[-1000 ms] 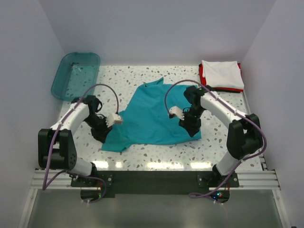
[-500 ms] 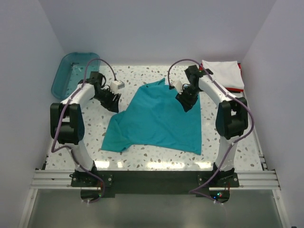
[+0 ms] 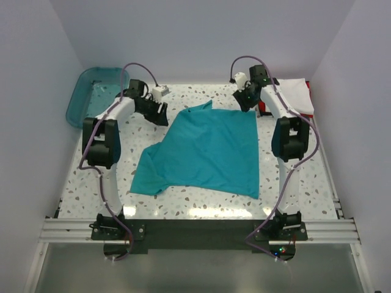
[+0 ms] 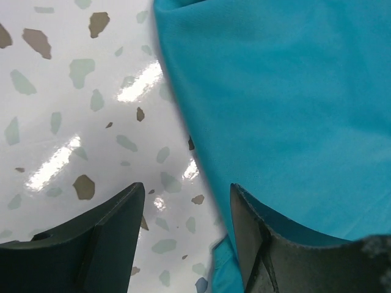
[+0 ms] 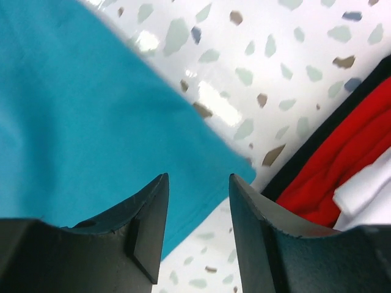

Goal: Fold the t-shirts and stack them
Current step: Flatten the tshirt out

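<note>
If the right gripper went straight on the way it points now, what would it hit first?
The right gripper points down at the far right corner of the spread teal-blue cloth t-shirt; it would likely meet that corner first, with the speckled white table just beneath. Depth unclear.

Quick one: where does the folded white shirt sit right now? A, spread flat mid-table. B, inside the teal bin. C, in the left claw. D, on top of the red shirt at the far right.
D: the white shirt lies folded on the red shirt at the far right corner of the table.
</note>
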